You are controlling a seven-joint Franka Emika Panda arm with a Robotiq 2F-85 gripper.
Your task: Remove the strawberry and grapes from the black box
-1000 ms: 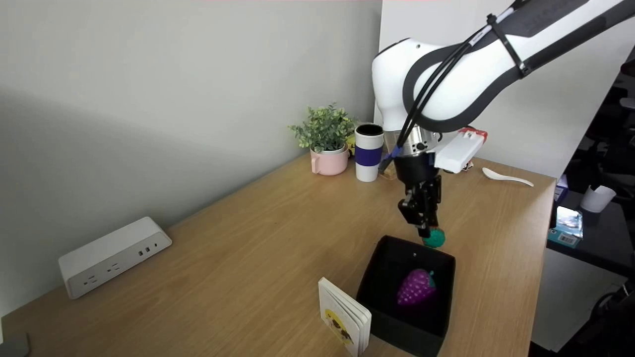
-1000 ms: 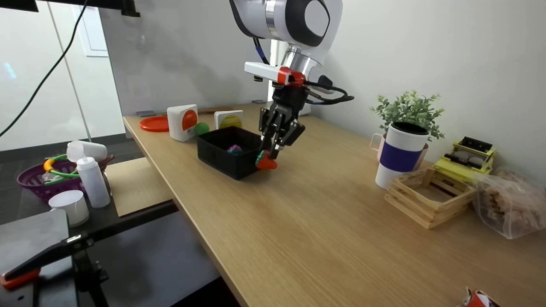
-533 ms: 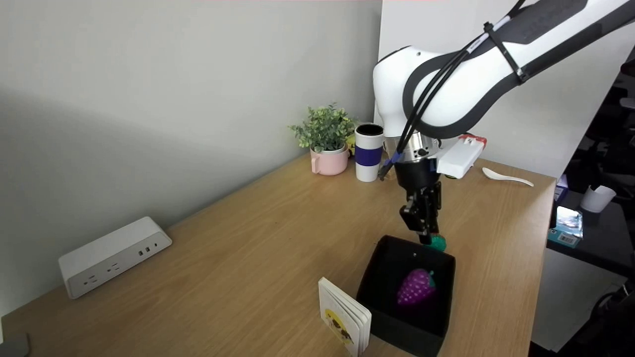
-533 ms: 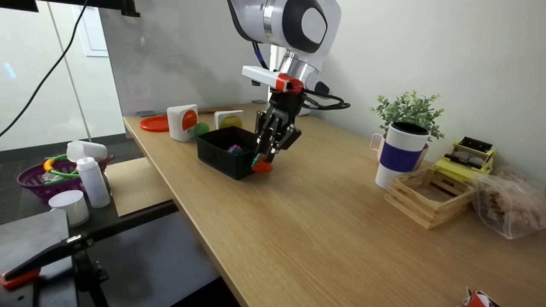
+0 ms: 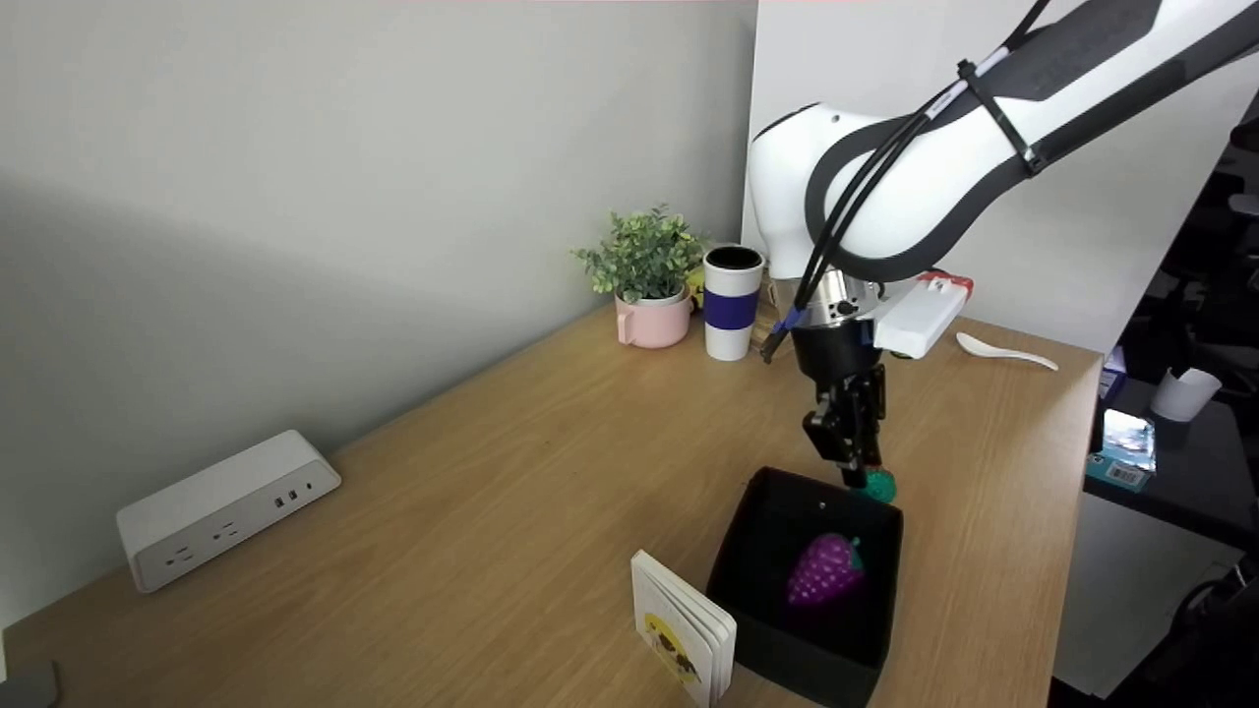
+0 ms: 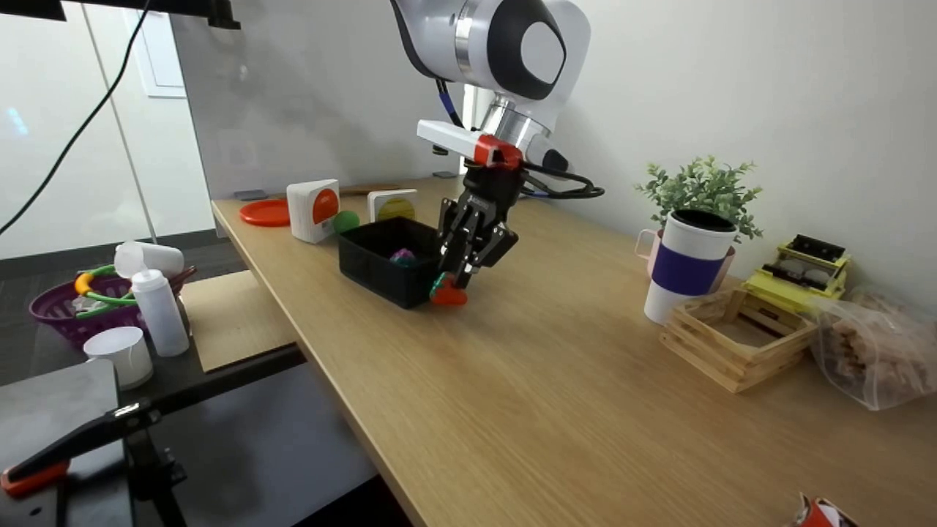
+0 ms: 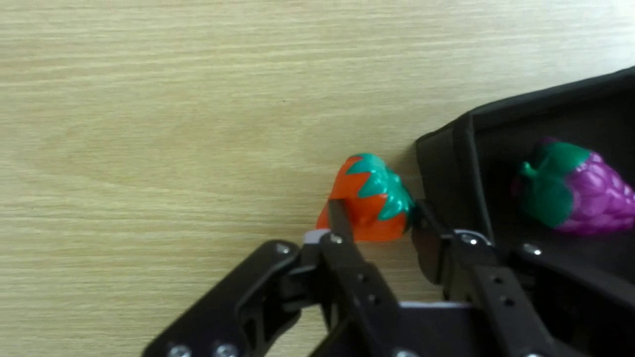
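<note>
The wooden table [image 5: 472, 551] bears the black box [image 6: 375, 271], which stands upright with its open top facing up. The robot arm [image 5: 885, 187] reaches down to a place just outside one wall of the box. A white power outlet unit [image 5: 231, 511] lies well apart from the box, to the left of it in an exterior view. Well apart from the box, to the right of it in an exterior view, are a leafy plant [image 6: 699, 192], a wooden crate [image 6: 754, 364] and a white tumbler [image 6: 684, 269] with a purple-blue band. The gripper [image 7: 381, 213] is just outside the box, its fingers pointing down and one of them close to the outer wall; contact with that wall cannot be determined. The jaws are closed on the strawberry [image 7: 369, 196], one finger at each side of the fruit. A board book [image 5: 679, 629] stands on edge just beside the box, left of it in an exterior view. The purple grapes [image 7: 593, 196] lie inside the box, green end turned toward the wall nearest the gripper. The strawberry is outside the box, just beside the same wall, its green cap toward the box. Whether its underside touches the table cannot be determined from any view.
</note>
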